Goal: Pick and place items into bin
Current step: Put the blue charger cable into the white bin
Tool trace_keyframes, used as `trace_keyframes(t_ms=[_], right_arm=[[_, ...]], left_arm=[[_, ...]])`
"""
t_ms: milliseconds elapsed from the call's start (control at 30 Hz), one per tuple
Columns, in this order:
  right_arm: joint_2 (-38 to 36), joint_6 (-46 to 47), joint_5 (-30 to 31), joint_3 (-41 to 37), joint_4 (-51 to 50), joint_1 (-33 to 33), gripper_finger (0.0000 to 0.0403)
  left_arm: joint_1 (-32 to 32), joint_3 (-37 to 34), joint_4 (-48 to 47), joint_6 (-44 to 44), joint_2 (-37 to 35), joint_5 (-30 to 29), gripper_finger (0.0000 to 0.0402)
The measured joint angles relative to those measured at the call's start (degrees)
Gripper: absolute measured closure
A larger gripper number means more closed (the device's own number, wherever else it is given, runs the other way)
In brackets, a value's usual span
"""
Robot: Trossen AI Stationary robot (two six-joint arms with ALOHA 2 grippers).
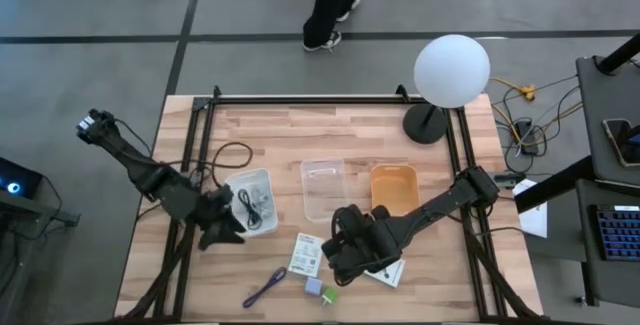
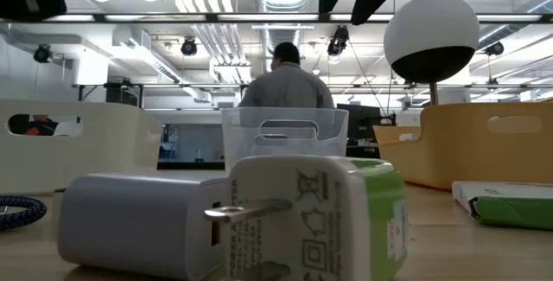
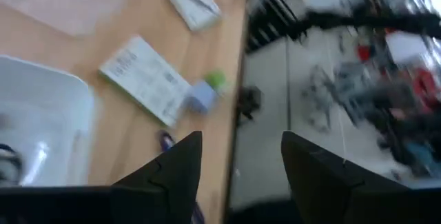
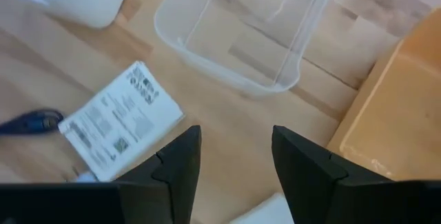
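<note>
A printed white packet [image 1: 305, 253] lies flat on the wood near the table's near edge, and it also shows in the right wrist view [image 4: 120, 120]. A second packet [image 1: 388, 274] lies partly under the right arm. A purple cable [image 1: 265, 287] and a lavender and a green cube [image 1: 321, 290] rest near the near edge. A black cable [image 1: 250, 205] sits in the white tray [image 1: 262, 180]. My left gripper [image 1: 222, 227] hovers open at that tray's near left corner. My right gripper [image 1: 340, 251] hovers open between the two packets.
A clear tray [image 1: 323, 187] and an orange tray [image 1: 394, 187] stand side by side mid-table. A lamp with a white globe [image 1: 452, 70] stands at the far right corner. A person [image 1: 332, 5] stands beyond the far edge. Black frame rails run along both table sides.
</note>
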Motion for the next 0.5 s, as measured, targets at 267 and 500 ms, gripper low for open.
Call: trace_keyframes(t_ms=[267,500], right_arm=[[0.0,-3.4,-6.6,-1.1,-0.5,1.7,0.0237],[0.0,-14.8,-8.7,-2.5,-0.9,7.2,0.0241]], left_arm=[[-7.6,10.8,-14.6,4.0,21.0,-2.9,0.0246],[-11.6,25.0,-23.3,-7.1,39.1,-6.8,0.0258]])
